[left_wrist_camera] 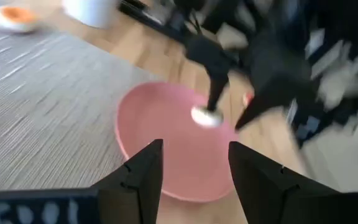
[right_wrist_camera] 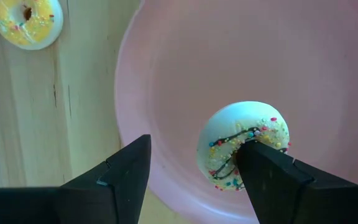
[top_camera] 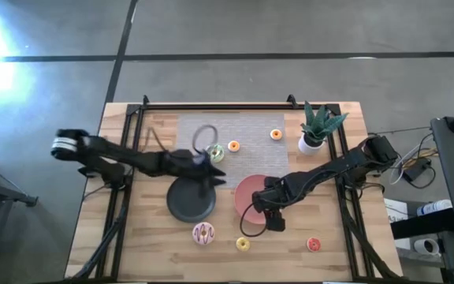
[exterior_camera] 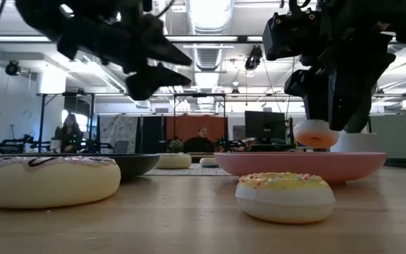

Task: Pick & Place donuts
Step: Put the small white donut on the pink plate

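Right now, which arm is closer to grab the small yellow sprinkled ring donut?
Right. The right gripper hovers at the round pink plate beside the yellow sprinkled donut; the left gripper is over the round black plate, farther off.

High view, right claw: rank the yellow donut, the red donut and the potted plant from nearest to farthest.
From the right claw:
1. Yellow donut, just beside it toward the table's front edge.
2. Red donut, front edge, on the right.
3. Potted plant, back right corner.

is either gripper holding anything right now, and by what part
The right gripper holds a white dark-drizzled donut by its hole, on one finger, above the pink plate. The left gripper is open and holds nothing.
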Available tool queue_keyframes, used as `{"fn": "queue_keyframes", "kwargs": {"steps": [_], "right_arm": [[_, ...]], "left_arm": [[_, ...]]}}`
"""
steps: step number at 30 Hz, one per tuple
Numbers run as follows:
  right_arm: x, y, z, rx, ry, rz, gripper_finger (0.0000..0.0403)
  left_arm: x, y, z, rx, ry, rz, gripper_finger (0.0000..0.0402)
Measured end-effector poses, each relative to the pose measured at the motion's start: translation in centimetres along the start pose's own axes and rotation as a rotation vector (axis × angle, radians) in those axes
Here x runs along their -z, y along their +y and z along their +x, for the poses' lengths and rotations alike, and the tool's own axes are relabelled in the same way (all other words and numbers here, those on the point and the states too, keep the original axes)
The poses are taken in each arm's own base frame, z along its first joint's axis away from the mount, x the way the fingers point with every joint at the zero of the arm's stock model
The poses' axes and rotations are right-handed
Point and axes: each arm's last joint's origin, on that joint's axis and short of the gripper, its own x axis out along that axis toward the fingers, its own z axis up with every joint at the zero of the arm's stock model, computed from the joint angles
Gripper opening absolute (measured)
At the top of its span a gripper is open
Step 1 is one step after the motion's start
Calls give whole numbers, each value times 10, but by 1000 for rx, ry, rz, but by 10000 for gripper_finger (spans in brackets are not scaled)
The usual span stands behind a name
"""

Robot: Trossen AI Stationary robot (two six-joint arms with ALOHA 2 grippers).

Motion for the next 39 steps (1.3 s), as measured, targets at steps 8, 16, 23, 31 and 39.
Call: {"fn": "queue_keyframes", "kwargs": {"steps": [8,16,23,31,39], "right_arm": [[-1,0,-3,-8,-19,-10,224],[-4,2,-15,-35,-97,-19,224],[-3,1,-12,-29,-85,-21,224],[1,0,-8,-26,-68,-21,224],[3,-1,-5,-24,-57,-21,224]], "left_arm": [[6,-13,52,29,64,220,156],[-2,-15,99,7,52,287,156],[8,-24,140,61,81,252,156],[8,-28,156,91,77,226,156],[22,-22,166,83,111,210,156]]}}
